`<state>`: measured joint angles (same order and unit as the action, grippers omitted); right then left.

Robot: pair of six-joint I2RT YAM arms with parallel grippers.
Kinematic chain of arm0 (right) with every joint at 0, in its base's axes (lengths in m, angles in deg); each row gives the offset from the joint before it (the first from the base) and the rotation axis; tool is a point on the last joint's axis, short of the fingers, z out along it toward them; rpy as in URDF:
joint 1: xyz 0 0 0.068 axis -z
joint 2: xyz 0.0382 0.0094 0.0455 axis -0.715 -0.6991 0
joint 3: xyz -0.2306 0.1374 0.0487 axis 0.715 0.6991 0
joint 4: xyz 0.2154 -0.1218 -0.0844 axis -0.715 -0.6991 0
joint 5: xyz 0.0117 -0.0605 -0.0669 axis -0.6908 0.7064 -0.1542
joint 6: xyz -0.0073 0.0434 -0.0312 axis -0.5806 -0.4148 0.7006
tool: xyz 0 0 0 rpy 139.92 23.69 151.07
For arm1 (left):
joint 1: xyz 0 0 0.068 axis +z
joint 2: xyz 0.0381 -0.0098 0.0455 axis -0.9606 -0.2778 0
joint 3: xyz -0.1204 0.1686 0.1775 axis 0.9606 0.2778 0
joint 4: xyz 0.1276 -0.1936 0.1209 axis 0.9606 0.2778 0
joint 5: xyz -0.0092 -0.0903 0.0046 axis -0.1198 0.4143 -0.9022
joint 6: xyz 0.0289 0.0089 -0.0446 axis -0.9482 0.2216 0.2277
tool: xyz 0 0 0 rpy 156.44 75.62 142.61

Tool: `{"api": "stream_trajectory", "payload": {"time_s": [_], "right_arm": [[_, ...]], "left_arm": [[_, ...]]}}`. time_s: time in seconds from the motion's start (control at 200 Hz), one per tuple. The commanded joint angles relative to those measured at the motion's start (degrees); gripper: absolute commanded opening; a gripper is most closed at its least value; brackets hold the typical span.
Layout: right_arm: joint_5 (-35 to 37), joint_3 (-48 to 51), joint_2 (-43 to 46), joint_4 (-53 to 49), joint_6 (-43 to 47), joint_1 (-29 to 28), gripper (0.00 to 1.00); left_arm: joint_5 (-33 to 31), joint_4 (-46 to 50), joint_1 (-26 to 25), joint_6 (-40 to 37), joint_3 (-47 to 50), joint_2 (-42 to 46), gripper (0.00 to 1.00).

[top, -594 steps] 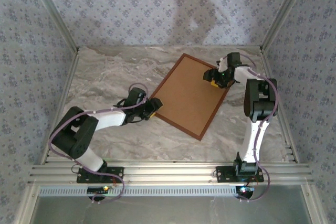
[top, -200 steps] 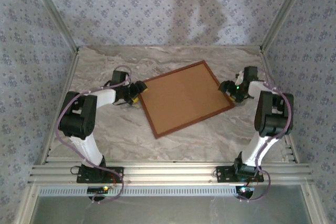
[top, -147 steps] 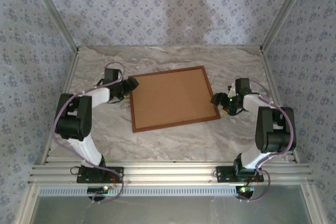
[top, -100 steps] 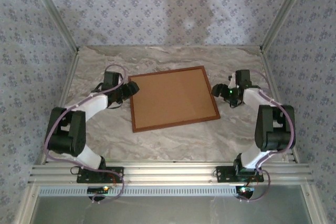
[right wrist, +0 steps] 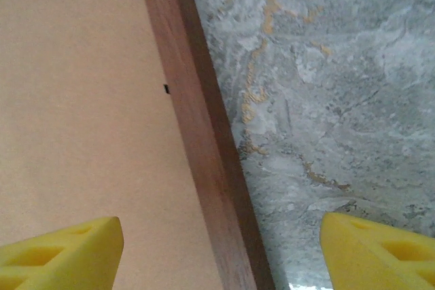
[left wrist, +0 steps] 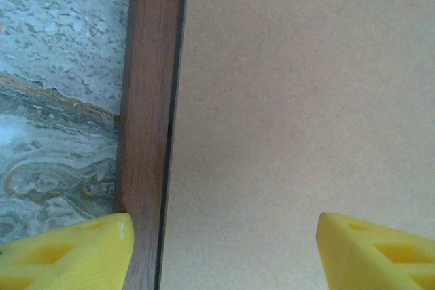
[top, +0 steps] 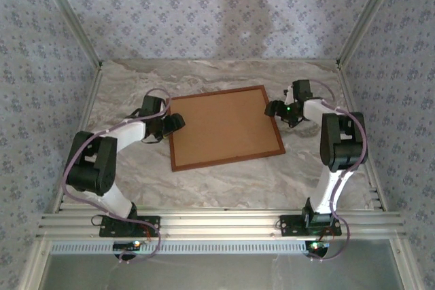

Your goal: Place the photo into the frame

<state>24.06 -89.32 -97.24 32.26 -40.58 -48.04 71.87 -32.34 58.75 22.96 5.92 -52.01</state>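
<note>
here: grey marbled table (top: 224, 185), floral-papered walls (top: 204, 11); frame (top: 229, 161) flat; left tool (top: 177, 123), right tool (top: 272, 108) wide open, empty.

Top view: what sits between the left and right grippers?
The frame, brown backing board facing up, spans the stretch from left gripper to right gripper, seen from the top view.

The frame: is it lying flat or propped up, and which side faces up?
Flat on the table, back side up: a plain brown backing board fills the frame.

Frame (top: 228, 161) — thin reddish-brown wood, flat on table (top: 224, 191), backing board (top: 224, 127) up.
</note>
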Motion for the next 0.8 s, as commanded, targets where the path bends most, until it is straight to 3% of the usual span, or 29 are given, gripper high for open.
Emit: {"api": "stream_trajectory", "payload": {"time_s": [0.0, 0.56, 0.795], "right_arm": [[-0.49, -2.1, -1.42, -1.69, 0.7, -0.16, 0.78], [-5.0, -5.56, -7.3, -3.43, 0.5, -0.9, 0.77], [-10.51, -3.16, -7.29, -1.59, -1.47, -2.24, 0.75]], "left_arm": [[1.97, 0.32, -0.27, -1.76, -2.29, -1.28, 0.72], [4.84, -0.51, -0.57, -2.11, -1.74, -4.66, 0.69], [11.46, -2.1, -1.1, -1.32, -0.37, -5.59, 0.66]]}}
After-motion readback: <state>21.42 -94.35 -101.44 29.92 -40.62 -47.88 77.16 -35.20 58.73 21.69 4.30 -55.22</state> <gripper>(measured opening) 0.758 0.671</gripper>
